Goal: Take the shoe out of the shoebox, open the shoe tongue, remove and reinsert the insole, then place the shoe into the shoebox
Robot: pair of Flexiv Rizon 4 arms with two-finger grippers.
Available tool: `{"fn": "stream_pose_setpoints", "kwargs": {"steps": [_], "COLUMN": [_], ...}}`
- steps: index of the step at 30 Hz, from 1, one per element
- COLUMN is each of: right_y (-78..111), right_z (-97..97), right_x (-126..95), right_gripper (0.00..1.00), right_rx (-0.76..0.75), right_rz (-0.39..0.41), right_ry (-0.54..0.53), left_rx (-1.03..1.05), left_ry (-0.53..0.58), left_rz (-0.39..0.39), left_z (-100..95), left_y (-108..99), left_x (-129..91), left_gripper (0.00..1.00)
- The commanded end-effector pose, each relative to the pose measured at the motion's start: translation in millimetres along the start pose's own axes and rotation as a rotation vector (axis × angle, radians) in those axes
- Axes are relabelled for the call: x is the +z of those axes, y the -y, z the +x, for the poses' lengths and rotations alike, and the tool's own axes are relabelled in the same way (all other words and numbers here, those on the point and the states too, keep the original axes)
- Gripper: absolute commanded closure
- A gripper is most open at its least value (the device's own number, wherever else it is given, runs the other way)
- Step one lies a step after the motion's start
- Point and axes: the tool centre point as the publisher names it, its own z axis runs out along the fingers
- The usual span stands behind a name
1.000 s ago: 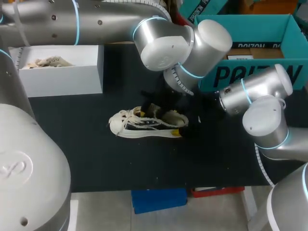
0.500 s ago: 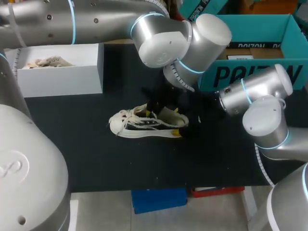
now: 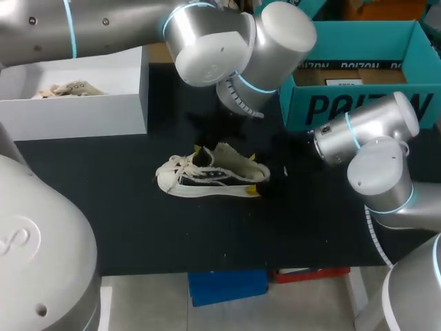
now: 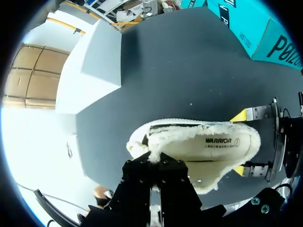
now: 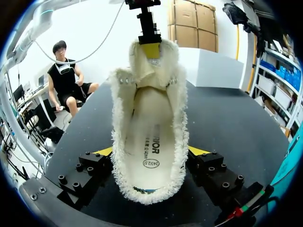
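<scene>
Left arm [image 3: 207, 41] has pulled back since a second ago, left gripper [image 5: 151, 49] pinched narrow on the shoe tongue [image 5: 150, 71], right gripper [image 5: 151, 151] clamping the shoe [image 3: 210, 176] by the heel, near the white shoebox [image 3: 89, 114]; insole [image 5: 147, 137] unremoved, reboxing left.

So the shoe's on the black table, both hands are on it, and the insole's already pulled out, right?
Not quite: the insole is not out. It lies inside the shoe, as the right wrist view shows. The rest holds: the shoe is on the black table, with the left hand on its tongue and the right hand at its heel.
</scene>
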Motion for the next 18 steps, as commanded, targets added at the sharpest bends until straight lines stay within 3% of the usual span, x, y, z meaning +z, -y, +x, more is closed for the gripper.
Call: {"fn": "stream_pose_setpoints", "kwargs": {"steps": [1, 10, 11, 12, 18], "right_y": [-0.9, -0.9, -0.9, -0.9, -0.9], "right_z": [-0.3, -0.3, -0.3, -0.3, -0.3], "right_x": [1, 1, 1, 1, 1], "right_gripper": [1.0, 1.0, 1.0, 1.0, 1.0], "right_rx": [0.002, 0.002, 0.002, 0.002, 0.002], "right_rz": [0.005, 0.005, 0.005, 0.005, 0.005], "right_ry": [-0.001, -0.001, -0.001, -0.001, -0.001], "left_rx": [-0.025, -0.058, -0.053, -0.052, -0.062], "left_ry": [-0.029, -0.018, -0.011, -0.008, -0.017], "left_rz": [0.01, -0.012, -0.016, -0.02, -0.073], "left_z": [-24.2, -47.9, -48.9, -50.1, -68.1], "left_y": [-4, -7, -9, -10, -13], "left_x": [4, 20, 23, 25, 35], "left_gripper": [1.0, 1.0, 0.57, 0.0, 0.0]}}
